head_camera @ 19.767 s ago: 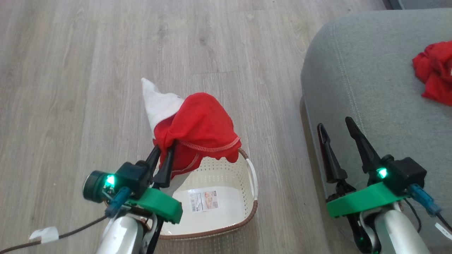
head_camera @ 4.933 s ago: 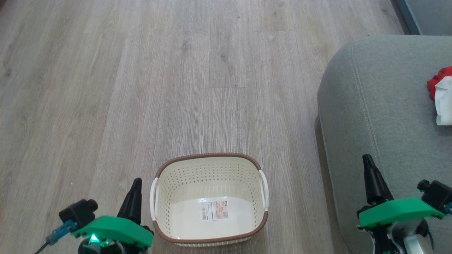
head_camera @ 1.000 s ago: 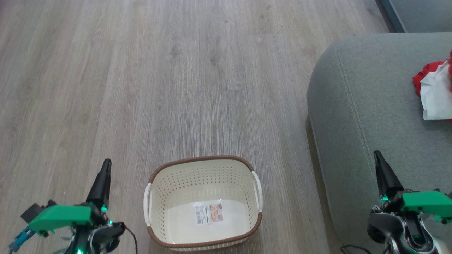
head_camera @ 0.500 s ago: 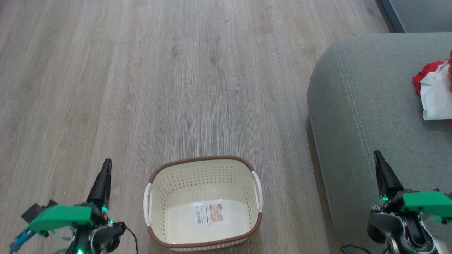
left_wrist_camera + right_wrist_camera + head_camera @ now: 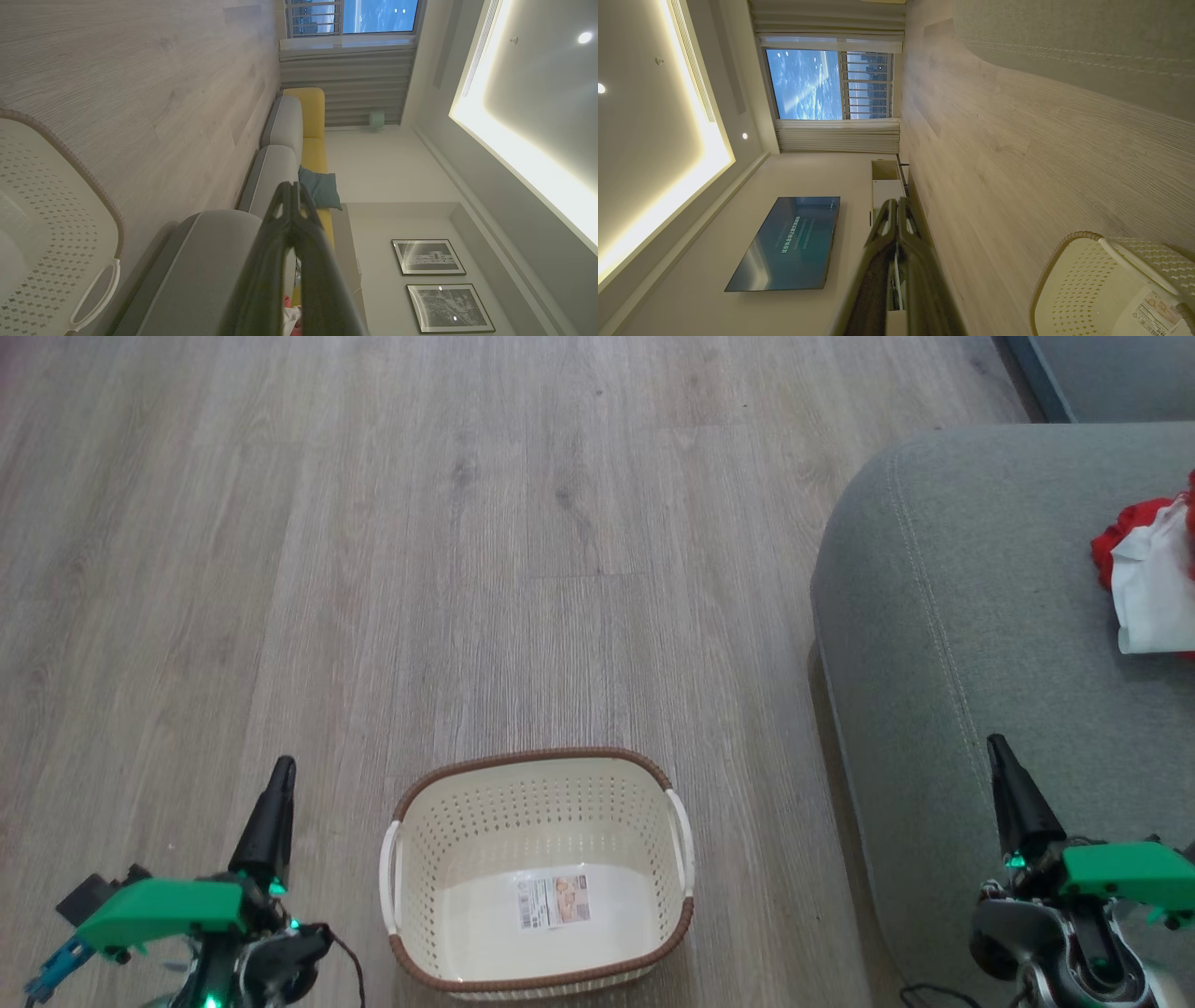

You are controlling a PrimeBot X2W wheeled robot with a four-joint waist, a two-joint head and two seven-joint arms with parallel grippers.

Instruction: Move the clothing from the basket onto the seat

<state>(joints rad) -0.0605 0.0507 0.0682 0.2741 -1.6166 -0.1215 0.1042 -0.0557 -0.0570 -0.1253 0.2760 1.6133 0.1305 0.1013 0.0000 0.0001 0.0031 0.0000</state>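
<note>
The cream basket (image 5: pixel 537 784) with its brown rim stands on the floor at the bottom centre, holding nothing but a label sticker (image 5: pixel 555 900). Red and white clothing (image 5: pixel 1150 574) lies bunched on the grey-green seat (image 5: pixel 971 616) at the right edge. My left gripper (image 5: pixel 280 767) is shut and holds nothing, left of the basket. Over the seat's front edge my right gripper (image 5: pixel 997 745) is shut, with nothing in it. The left wrist view shows the shut left gripper (image 5: pixel 292 186), the basket's rim (image 5: pixel 70 154) and the seat (image 5: pixel 205 261). The right wrist view shows the shut right gripper (image 5: pixel 896 201) and the basket (image 5: pixel 1083 284).
Pale wood floor (image 5: pixel 467 523) stretches ahead and to the left. Another grey cushion corner (image 5: pixel 1102 373) sits at the top right. A sofa with yellow back (image 5: pixel 306 121), a window (image 5: pixel 826 84) and a wall television (image 5: pixel 789 242) lie further off.
In the last second nothing has moved. Well before that, my left gripper held red and white clothing over the basket; that clothing now lies on the seat.
</note>
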